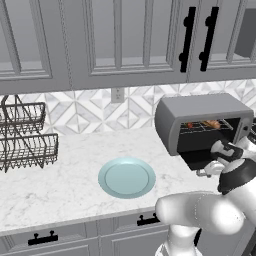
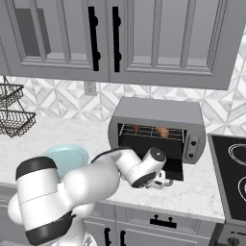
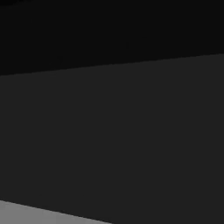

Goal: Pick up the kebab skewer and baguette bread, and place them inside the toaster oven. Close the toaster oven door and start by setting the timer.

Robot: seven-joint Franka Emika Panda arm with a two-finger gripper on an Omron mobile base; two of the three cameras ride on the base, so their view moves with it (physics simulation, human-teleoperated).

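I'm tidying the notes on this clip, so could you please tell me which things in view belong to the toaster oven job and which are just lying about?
Part of the job:
- toaster oven
- toaster oven door, dropped open
- kebab skewer, on the rack
- baguette bread, on the rack
- gripper, at the door

Just lying about:
- pale blue plate
- wire rack
- stovetop

Kitchen: cabinets [image 1: 120,40], counter [image 1: 75,165], stovetop [image 2: 230,166].
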